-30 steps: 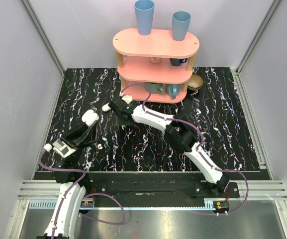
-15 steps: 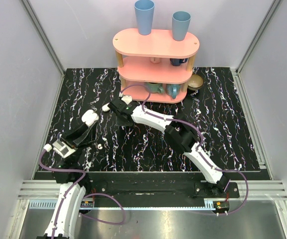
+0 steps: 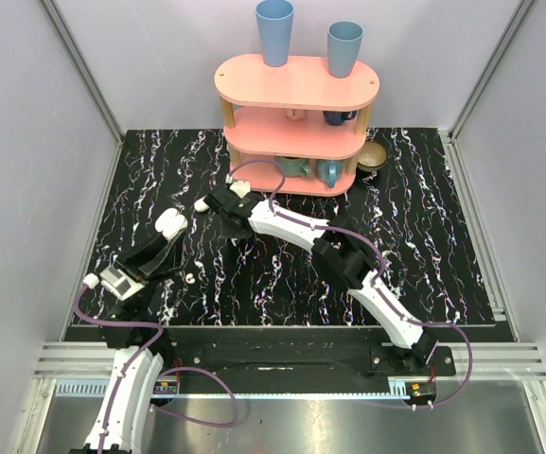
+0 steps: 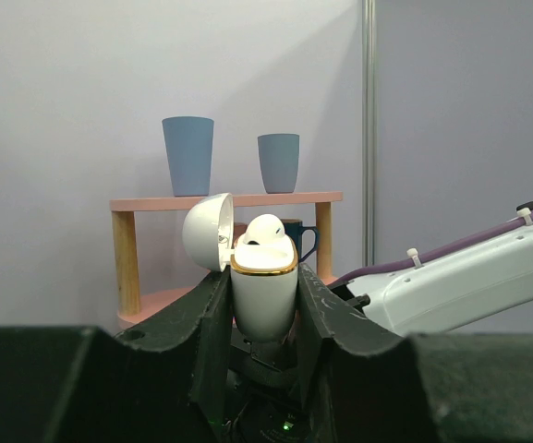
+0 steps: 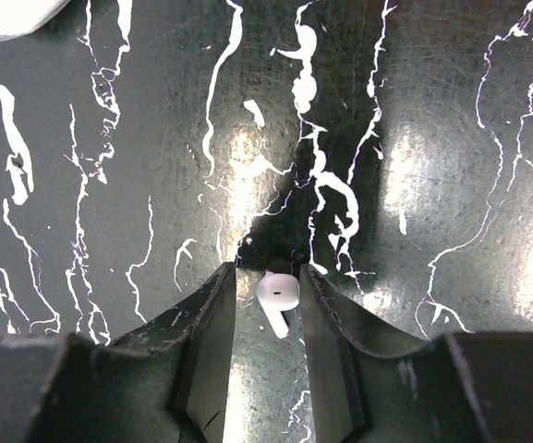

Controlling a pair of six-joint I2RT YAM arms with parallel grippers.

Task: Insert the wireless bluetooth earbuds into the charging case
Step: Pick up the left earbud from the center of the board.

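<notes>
The charging case [image 4: 264,297], white with a gold rim, stands upright between my left gripper's [image 4: 264,277] fingers, which are shut on its sides. Its lid [image 4: 206,231] hangs open to the left, and one earbud [image 4: 266,227] sits in the top. From above, the case [image 3: 170,224] is at the left of the mat. A second white earbud [image 5: 277,293] lies on the black marbled mat between my right gripper's [image 5: 266,270] fingertips. The right finger is at the earbud's head, and a gap shows on the left side. In the top view the right gripper [image 3: 214,202] is just right of the case.
A pink three-tier shelf [image 3: 296,83] stands at the back with two blue cups [image 3: 274,30] on top and mugs [image 3: 329,172] below. A brown round object [image 3: 374,156] lies to its right. A small white piece [image 3: 189,278] lies on the mat near the left arm.
The right gripper's jaws have narrowed around the earbud, and the arm has shifted slightly. The left gripper and the case have not moved.
</notes>
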